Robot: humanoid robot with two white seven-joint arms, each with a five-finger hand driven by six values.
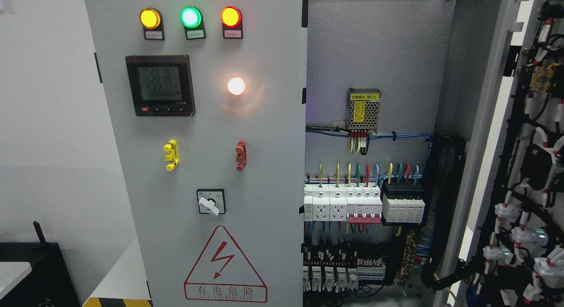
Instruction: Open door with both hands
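Nothing of the robot's own body shows in the head view. Neither arm enters from the bottom or side edges, so its colours, shapes, cables, screws and markings cannot be told.

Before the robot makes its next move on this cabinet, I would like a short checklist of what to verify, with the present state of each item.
1. Right door swung open: ok, its inner wiring faces the camera.
2. Left door open: not ok, it is shut and hides the left half of the cabinet.
3. Robot hands in position: cannot tell, neither hand is in view.
4. Cabinet de-energised: not ok, the indicator lamps are lit and the meter shows readings.
5. Interior reachable: ok, the breakers and the power supply are exposed.
6. Handle on the left door: cannot tell, none is visible.
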